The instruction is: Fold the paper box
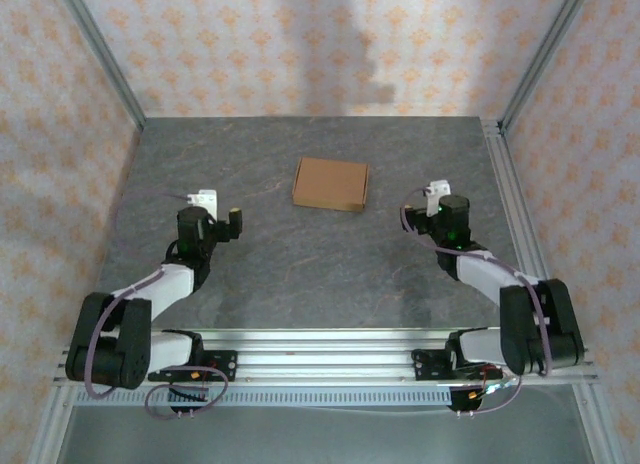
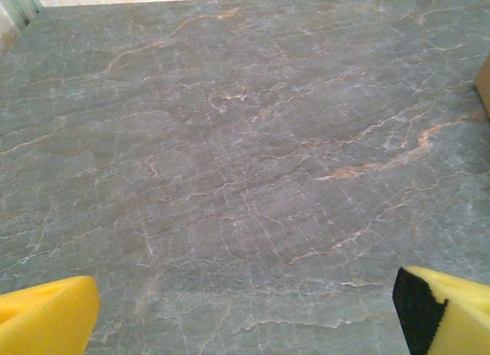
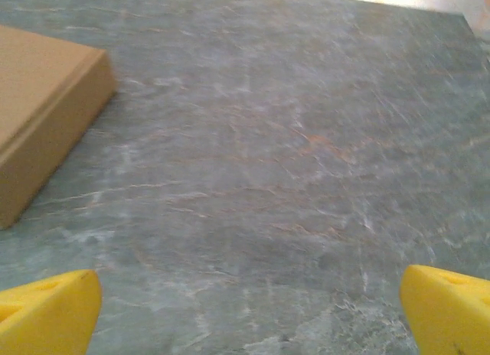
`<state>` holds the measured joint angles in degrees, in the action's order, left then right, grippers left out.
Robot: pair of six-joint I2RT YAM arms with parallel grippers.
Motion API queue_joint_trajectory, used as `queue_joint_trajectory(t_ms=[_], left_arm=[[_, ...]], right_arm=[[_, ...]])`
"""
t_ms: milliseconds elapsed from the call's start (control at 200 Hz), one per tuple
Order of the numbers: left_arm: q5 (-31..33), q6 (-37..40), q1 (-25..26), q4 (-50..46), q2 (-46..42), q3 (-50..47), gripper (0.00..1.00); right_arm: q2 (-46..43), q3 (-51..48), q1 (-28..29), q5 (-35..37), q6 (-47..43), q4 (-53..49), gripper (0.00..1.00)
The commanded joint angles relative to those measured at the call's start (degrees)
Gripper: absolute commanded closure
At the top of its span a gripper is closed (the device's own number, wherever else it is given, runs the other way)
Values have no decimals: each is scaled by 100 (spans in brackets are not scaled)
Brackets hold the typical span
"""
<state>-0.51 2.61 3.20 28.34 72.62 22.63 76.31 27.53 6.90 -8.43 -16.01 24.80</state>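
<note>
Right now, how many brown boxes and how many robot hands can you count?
Brown paper box: 1
Robot hands: 2, the left hand and the right hand, both open
Total: 3

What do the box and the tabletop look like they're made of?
The paper box: plain brown cardboard, matte, with an even tan face and crisp edge. The table: dark grey stone-look top with pale and rusty veins; real stone or printed laminate, I cannot tell.
</note>
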Motion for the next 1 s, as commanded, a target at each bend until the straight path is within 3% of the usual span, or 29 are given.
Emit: queue_joint_trajectory(t_ms=[0, 140, 200, 255, 996], left_arm=[[52, 124, -135, 464, 272, 140, 0], [-90, -88, -197, 1510, 854, -79, 0], [-167, -48, -208, 1378, 1301, 207, 0], [104, -211, -232, 1248, 1282, 252, 0], [229, -170, -168, 1244, 1295, 270, 0]], right_arm=[[559, -296, -215, -161, 499, 1492, 0], [710, -396, -718, -775, 894, 1914, 0], [937, -523, -892, -880, 1112, 2438, 0], [888, -481, -991, -958, 1191, 2245, 0], [1030, -266, -993, -871, 1221, 2013, 0]])
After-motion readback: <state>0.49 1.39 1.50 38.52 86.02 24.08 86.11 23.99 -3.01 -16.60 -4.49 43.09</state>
